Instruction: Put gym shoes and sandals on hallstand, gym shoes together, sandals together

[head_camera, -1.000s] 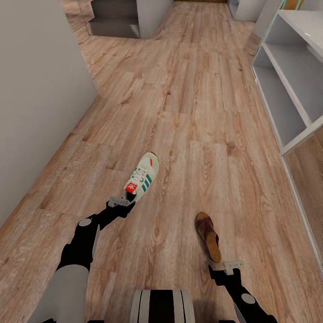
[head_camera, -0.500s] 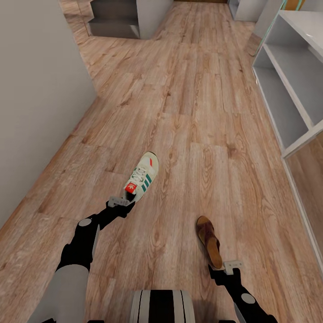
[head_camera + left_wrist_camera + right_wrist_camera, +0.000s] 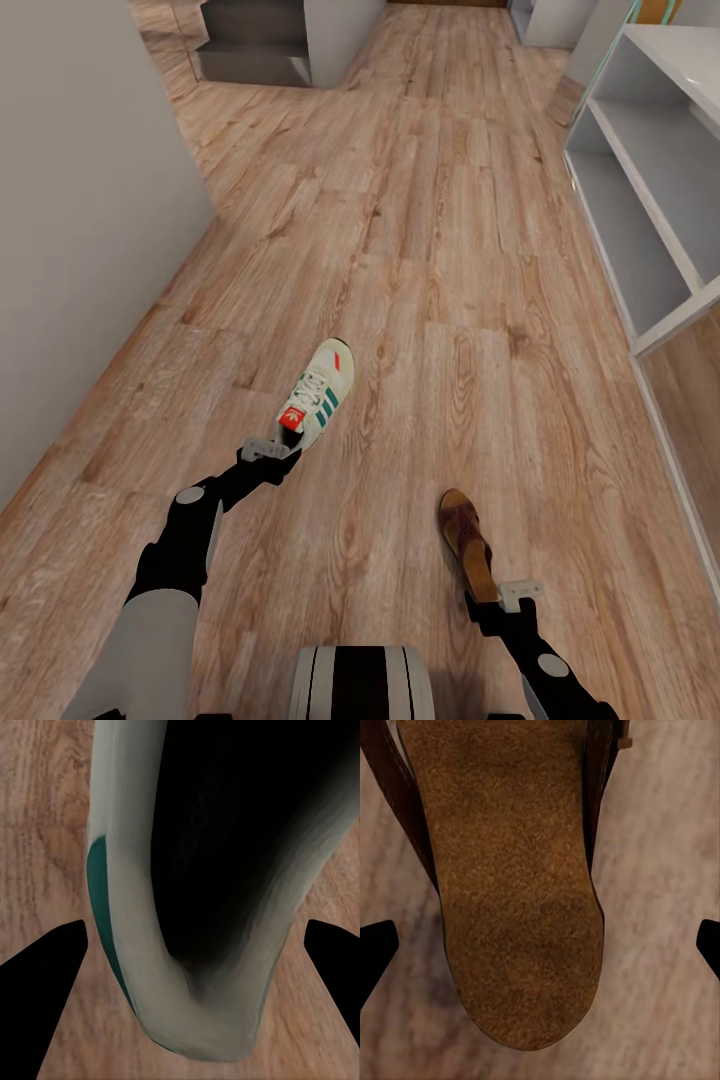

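Note:
One white gym shoe [image 3: 320, 395] with green stripes points away from me over the corridor floor [image 3: 440, 250]. My left gripper [image 3: 273, 450] is at its heel. In the left wrist view the gym shoe's heel [image 3: 202, 1012] sits between the fingers [image 3: 52, 975], which touch both its sides: left gripper [image 3: 195, 937] shut on it. One brown sandal [image 3: 467, 545] lies on the floor just ahead of my right gripper [image 3: 518, 592]. In the right wrist view the sandal's tan heel [image 3: 517, 907] lies between wide-apart fingers, right gripper [image 3: 540, 937] open. The hallstand [image 3: 625, 230] stands at the right with bare tiers.
A grey wall [image 3: 90, 200] runs along the left. A low grey stepped unit [image 3: 260, 50] stands at the far end of the corridor. My base [image 3: 362, 682] shows at the lower edge. Open floor lies between the shoes and the hallstand.
The floor, hallstand and sandal have slid slightly down the head view, so the view has moved forward. The gym shoe has kept its place at the left gripper. The sandal is nearer the right gripper.

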